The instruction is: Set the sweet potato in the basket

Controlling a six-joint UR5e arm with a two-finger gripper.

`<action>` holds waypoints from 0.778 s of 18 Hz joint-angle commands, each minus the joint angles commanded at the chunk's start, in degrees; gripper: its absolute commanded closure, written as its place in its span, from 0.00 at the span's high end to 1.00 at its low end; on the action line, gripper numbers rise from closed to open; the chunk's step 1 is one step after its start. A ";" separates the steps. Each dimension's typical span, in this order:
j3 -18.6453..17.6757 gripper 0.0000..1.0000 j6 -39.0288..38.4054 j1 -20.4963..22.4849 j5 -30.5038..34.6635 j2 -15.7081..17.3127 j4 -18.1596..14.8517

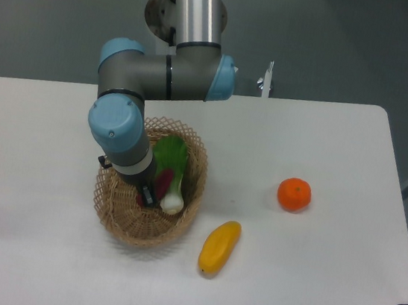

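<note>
White desk (pixel 321 288) fills the frame; the arm bends down at left-centre into the basket (pixel 198 168), where the pincer (pixel 149 194) grips the sweet potato (pixel 162 182) beside a green vegetable (pixel 171 165).

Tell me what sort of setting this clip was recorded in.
Probably a robotics lab: a bare white table on a grey floor, with play-food props, an orange and a wicker basket, laid out under an industrial arm.
</note>
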 joint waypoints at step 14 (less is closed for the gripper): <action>0.53 1.00 3.50 15.45 0.44 2.46 1.24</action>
